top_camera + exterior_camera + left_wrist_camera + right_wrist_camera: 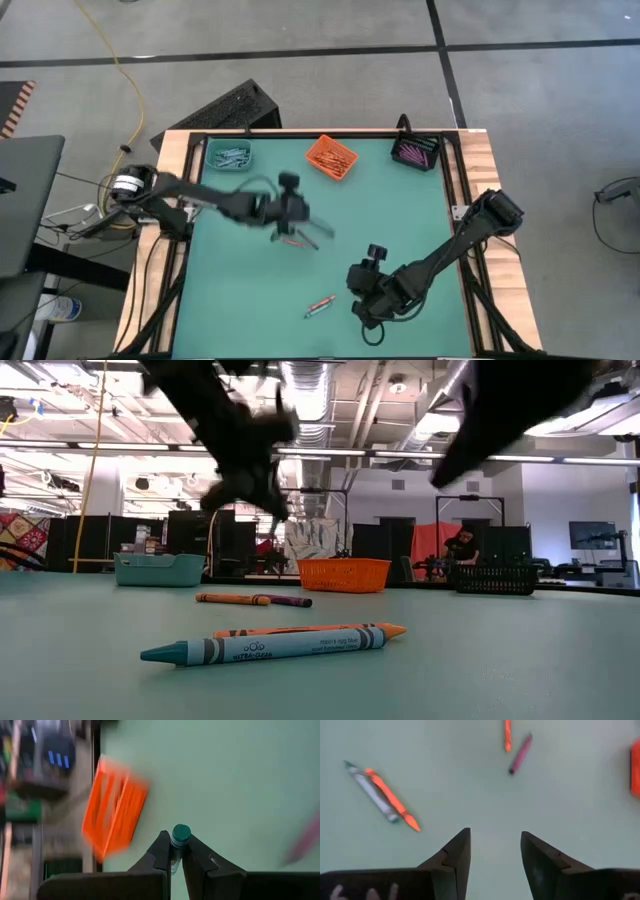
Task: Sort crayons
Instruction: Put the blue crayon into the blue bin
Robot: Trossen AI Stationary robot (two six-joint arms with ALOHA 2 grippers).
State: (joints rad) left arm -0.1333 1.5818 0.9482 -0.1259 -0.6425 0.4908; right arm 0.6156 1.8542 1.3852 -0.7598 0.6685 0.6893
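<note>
My left gripper [173,851] hangs over the middle of the green table, blurred in the high view [312,230], shut on a blue-green crayon [180,834]. Below it an orange crayon [232,599] and a purple crayon [289,601] lie flat on the table. Nearer the front edge a blue-grey crayon [265,648] and an orange one [320,629] lie side by side, also seen in the right wrist view [372,792]. My right gripper [495,840] hovers open just right of that pair [356,288], with nothing between its fingers. My left gripper pinches the crayon between its two fingers near their free ends. The crayon's blue-green end [181,831] sticks out past the fingertips, and its pale wrapped body [175,862] runs back along the fingers. It is lifted clear of the table.
Three small bins stand along the far edge: a teal one [231,157] at the left, an orange one [331,158] in the middle and a black one [417,152] at the right. Open green table lies between the bins and the crayons. A person sits in the room beyond [464,548].
</note>
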